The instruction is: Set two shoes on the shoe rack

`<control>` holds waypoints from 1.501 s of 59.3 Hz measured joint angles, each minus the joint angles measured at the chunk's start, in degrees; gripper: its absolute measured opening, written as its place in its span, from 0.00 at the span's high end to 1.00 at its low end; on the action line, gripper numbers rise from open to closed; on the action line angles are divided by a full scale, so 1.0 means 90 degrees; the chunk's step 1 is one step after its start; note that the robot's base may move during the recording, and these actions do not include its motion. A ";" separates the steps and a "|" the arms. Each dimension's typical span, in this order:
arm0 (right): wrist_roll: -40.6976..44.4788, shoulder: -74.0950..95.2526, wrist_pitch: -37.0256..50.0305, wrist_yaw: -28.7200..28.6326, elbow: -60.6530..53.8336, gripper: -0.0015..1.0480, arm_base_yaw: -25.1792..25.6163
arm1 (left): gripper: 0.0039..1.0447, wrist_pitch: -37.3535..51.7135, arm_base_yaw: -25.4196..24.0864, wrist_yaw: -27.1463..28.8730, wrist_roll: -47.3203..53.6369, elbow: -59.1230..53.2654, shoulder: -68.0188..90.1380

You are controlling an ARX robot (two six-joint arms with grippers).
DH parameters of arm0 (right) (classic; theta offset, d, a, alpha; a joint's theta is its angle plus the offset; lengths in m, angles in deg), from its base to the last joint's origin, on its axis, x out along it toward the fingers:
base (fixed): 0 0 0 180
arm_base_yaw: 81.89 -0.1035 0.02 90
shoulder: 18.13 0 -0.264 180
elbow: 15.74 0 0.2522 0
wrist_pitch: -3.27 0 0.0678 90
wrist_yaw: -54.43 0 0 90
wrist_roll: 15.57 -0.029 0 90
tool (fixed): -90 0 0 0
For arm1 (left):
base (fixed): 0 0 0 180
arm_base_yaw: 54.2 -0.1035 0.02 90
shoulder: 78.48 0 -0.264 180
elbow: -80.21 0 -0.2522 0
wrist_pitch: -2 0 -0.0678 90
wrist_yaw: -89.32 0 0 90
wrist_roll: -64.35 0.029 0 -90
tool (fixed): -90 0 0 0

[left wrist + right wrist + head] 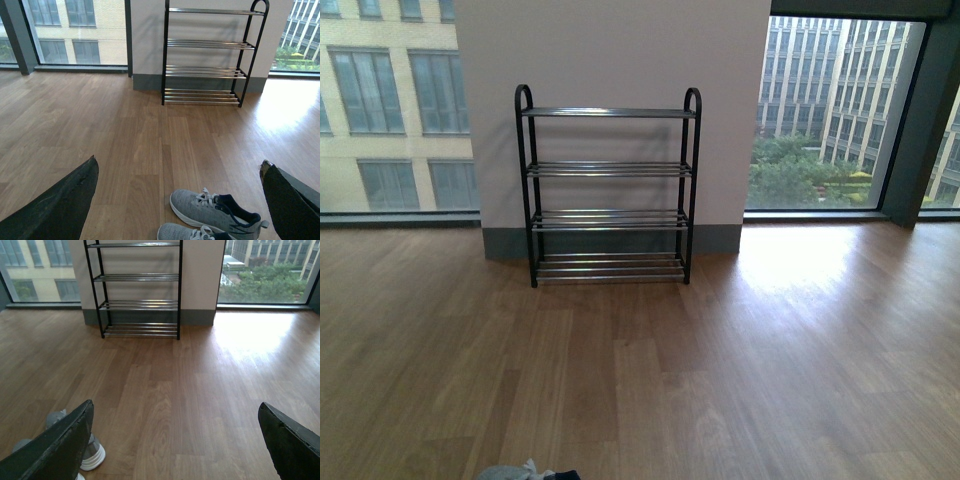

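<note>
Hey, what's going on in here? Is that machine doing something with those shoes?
A two-armed robot is meant to put shoes on the rack by the wall, but that has not started yet. The grey sneakers lie side by side on the floor close to the robot, well short of the rack. The left gripper and right gripper are both open and hold nothing. No shoe is on any of the rack's four shelves.
</note>
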 joint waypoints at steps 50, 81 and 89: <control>0.0000 -0.0002 0.0000 -0.0002 0.0000 0.09 0.0000 | 0.09 0.2548 0.2059 0.1027 -0.6691 0.3912 1.1929; 0.0000 -0.0002 0.0000 -0.0005 0.0000 0.09 0.0000 | 0.09 0.1156 0.2008 0.0328 -0.7371 0.6535 1.5506; 0.0000 -0.0002 0.0000 -0.0002 0.0000 0.09 0.0000 | 0.09 0.1032 0.1972 0.0277 -0.7395 0.6926 1.5987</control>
